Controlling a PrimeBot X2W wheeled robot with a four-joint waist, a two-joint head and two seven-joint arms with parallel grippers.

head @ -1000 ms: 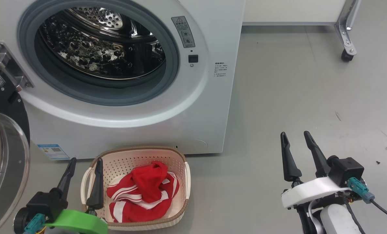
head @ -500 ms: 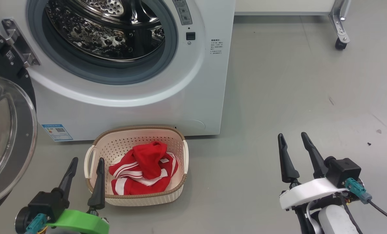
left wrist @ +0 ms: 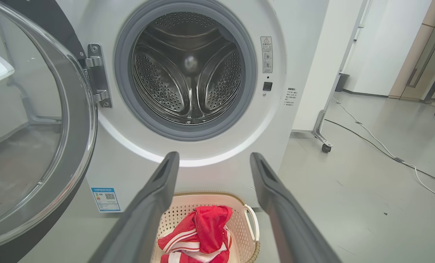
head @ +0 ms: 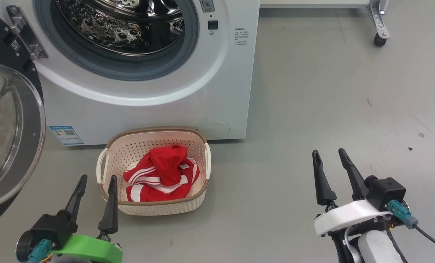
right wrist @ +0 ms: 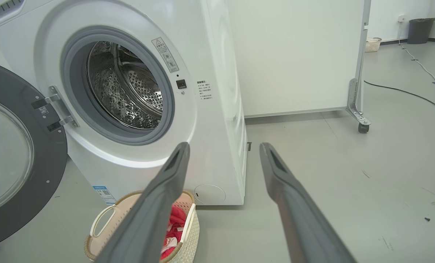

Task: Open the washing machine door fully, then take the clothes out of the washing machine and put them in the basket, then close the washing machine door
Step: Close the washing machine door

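The white washing machine (head: 159, 109) stands with its steel drum (left wrist: 188, 73) bare inside. Its door (head: 6, 131), black-rimmed with a glass bowl, is swung wide open to the left on its hinge (head: 24, 33). Red clothes (head: 162, 175) with white stripes lie in the cream basket (head: 155, 210) on the floor in front of the machine. My left gripper (head: 96, 179) hovers open just left of the basket with nothing between its fingers. My right gripper (head: 328, 153) stands open over bare floor, well to the basket's right. In the left wrist view the clothes (left wrist: 199, 237) sit between my fingers, lower down.
Grey floor (head: 330, 91) stretches to the right of the machine. A white partition on a castor foot (head: 380, 38) stands behind. A cable (left wrist: 385, 153) runs across the floor farther back, and a bin (right wrist: 420, 27) stands by the far wall.
I have rolled back from the machine, so machine and basket sit higher in the picture. Both grippers stay open in the same places in the picture.
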